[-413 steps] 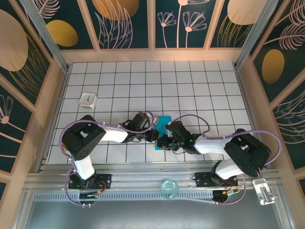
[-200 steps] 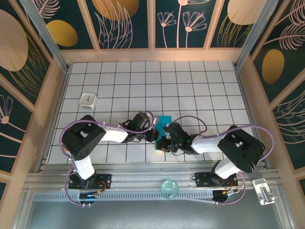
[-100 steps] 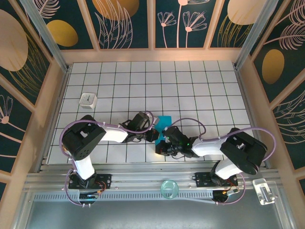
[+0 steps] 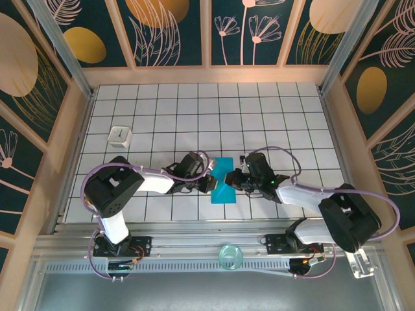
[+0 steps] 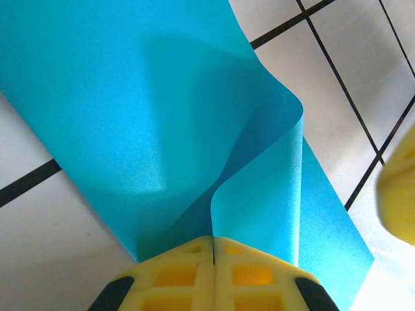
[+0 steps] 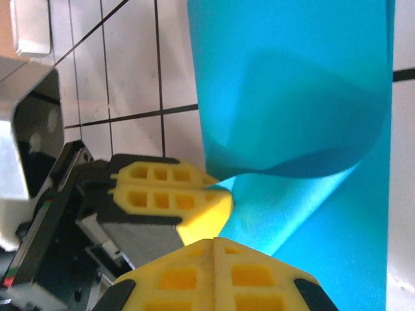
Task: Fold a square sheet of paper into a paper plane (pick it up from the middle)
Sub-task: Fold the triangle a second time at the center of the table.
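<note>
Teal-blue square sheet of paper (image 5: 130, 97), 1, pinched by left gripper (image 5: 214, 243), right gripper (image 6: 214, 241) pressed together

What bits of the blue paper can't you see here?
- Top view: the blue paper's side edges, hidden under both arms' jaws.
- Left wrist view: its near edge, behind the yellow jaws; a blurred yellow blob, cut off at the right.
- Right wrist view: its far end, cut off by the top edge.
</note>
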